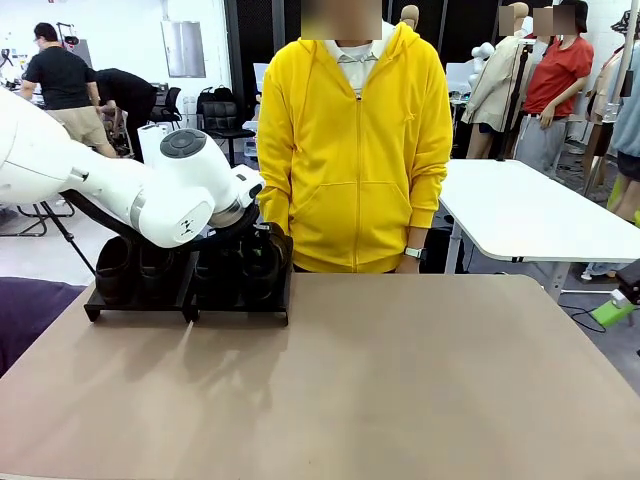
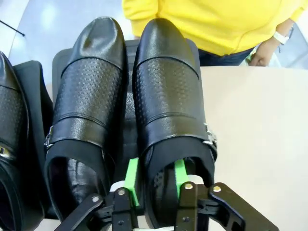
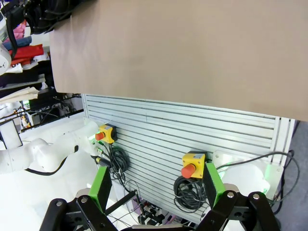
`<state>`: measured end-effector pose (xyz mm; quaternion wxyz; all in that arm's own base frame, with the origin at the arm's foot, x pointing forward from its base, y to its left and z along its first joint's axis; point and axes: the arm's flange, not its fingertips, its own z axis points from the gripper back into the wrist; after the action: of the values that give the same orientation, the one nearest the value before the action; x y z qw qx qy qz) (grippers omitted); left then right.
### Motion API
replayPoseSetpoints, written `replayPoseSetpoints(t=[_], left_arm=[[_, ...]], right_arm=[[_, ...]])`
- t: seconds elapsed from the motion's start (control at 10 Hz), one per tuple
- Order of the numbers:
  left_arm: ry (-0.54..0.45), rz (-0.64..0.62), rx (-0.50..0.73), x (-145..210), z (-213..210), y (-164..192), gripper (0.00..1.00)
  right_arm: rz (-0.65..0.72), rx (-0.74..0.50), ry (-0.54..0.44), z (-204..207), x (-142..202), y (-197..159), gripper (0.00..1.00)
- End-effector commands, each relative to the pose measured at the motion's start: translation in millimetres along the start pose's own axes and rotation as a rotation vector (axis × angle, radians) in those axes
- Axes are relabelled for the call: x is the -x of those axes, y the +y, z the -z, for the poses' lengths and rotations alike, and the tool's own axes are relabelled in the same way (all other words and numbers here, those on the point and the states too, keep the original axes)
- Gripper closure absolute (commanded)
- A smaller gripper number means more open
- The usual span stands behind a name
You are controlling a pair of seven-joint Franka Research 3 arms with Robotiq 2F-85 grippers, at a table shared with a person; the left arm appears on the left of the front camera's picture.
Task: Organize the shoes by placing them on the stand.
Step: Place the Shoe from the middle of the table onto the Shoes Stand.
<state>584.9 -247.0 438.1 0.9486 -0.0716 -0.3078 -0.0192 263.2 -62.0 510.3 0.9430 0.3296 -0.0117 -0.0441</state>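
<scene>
Green pads mark the left gripper (image 2: 156,185) at the 6 o'clock edge of its wrist view, where one finger sits inside the heel opening of a black perforated loafer (image 2: 168,96) and the other runs down the outside of that shoe's heel wall, in the gap next to its neighbour; the pads straddle the leather, but whether they press it or stand just off it I cannot tell. Just beside this shoe, toward 9 o'clock, a second loafer (image 2: 86,101) lies parallel, toes pointing to 12 o'clock, and both rest on the black stand (image 2: 129,130), whose tray shows in the slot between them. Part of a third loafer (image 2: 12,130) lies at the 9 o'clock edge on the neighbouring tray. Tan table top (image 2: 260,134) spreads toward 3 o'clock. In the front view the left arm (image 1: 120,185) reaches in from 9 o'clock over the shoe stand (image 1: 190,290), which sits at the far left part of the table (image 1: 400,380) near 10 o'clock, with dark shoes on both trays. Beyond it, at 12 o'clock, a person in a yellow hoodie (image 1: 355,140) stands at the far edge. The right gripper (image 3: 159,192) has its fingers spread wide with nothing between them, hanging off the table's near side above a slatted metal panel (image 3: 168,130) carrying red stop buttons.
</scene>
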Motion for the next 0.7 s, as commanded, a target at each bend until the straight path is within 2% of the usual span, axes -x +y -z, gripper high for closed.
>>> replayPoseSetpoints(t=[0.0, 0.2, 0.4, 0.6], left_arm=[[-0.038, 0.001, -0.027, -2, -7, -8, 0.0], [-0.062, 0.016, -0.023, 1, -20, -9, 0.0], [-0.105, 0.083, 0.024, 4, -55, -15, 0.0], [-0.064, 0.171, 0.076, 4, -92, -16, 0.0]], right_arm=[[-0.024, -0.029, -0.003, -2, -2, 1, 0.0], [-0.024, -0.029, -0.003, -2, -2, 1, 0.0], [-0.024, -0.029, -0.003, -2, -2, 1, 0.0], [-0.024, -0.029, -0.003, -2, -2, 1, 0.0]])
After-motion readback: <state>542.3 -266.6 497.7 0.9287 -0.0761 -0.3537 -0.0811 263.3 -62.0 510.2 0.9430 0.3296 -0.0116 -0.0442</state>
